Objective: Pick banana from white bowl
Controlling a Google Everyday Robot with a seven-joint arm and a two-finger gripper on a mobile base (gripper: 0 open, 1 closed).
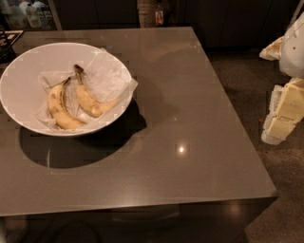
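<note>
The white bowl (19, 90) stands on the left part of the grey table, lined with crumpled white paper. Two bananas lie in it side by side. The banana (91, 102) is the slimmer one on the right, with a long dark stem pointing to the back. The thicker, paler, speckled banana (59, 108) lies to its left. My gripper (283, 116), white and pale yellow, hangs at the far right edge of the view, over the floor beyond the table's right edge, far from the bowl and holding nothing that I can see.
The grey table (190, 142) has its front edge near the bottom and its right edge close to the gripper. A dark object (6, 45) sits at the table's far left. Bottles (23, 14) and dark cabinets stand behind.
</note>
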